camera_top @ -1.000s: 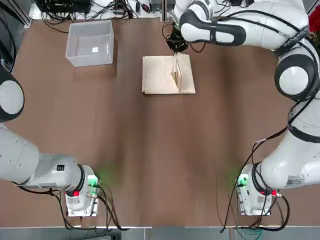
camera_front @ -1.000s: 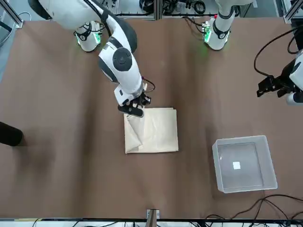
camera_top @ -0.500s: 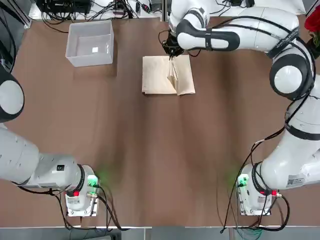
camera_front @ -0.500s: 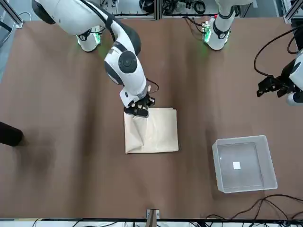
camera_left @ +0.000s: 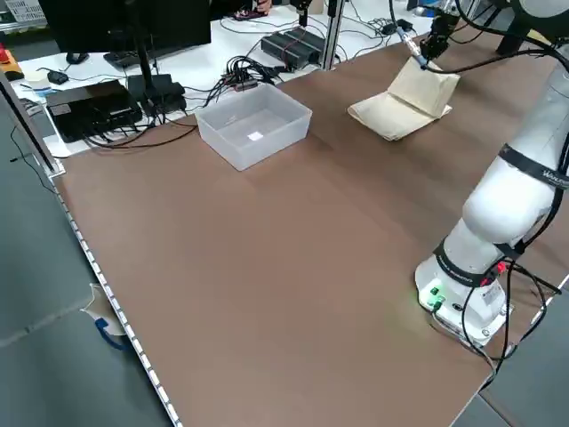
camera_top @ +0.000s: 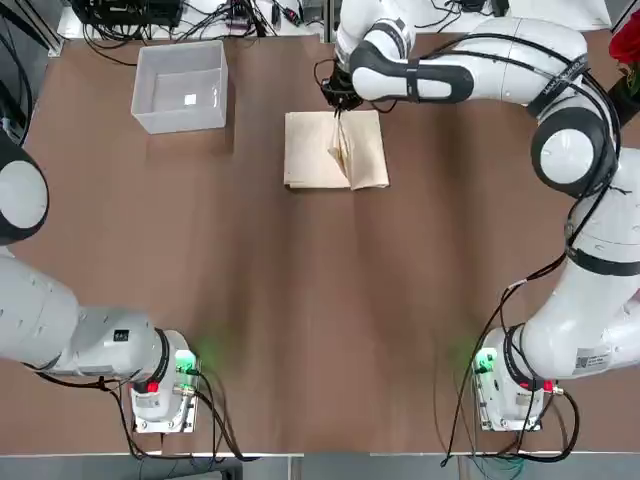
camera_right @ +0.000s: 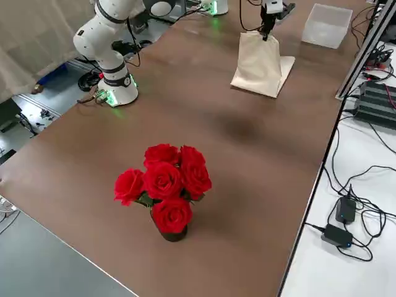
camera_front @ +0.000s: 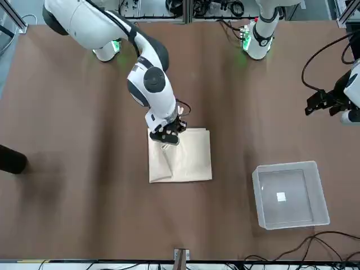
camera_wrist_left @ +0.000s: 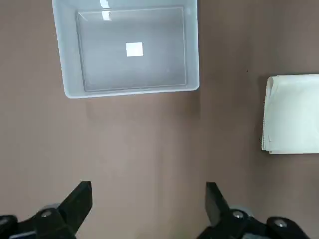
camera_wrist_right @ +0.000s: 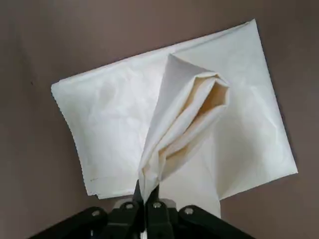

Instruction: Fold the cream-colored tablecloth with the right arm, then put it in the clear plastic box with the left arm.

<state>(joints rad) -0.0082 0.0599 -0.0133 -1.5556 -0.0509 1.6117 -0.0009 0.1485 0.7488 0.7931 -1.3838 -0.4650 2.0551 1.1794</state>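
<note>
Right, fold in progress: my right claw (camera_wrist_right: 145, 195) is clamped shut on a corner of the cream-colored tablecloth (camera_top: 315, 155), and that pinched layer hangs up off the rest as a peaked flap. The cloth lies near the middle of the worktop's (camera_top: 320, 300) far edge, already doubled into a squarish stack, so I judge the folding part-done, not finished. This flap has yet to be laid flat. The clear plastic box (camera_top: 182, 85) sits empty by the far left corner, well apart from the cloth, so the packing hasn't begun. My left claw (camera_wrist_left: 149, 199) hangs wide open above the worktop, holding nothing, looking down on box and cloth edge.
</note>
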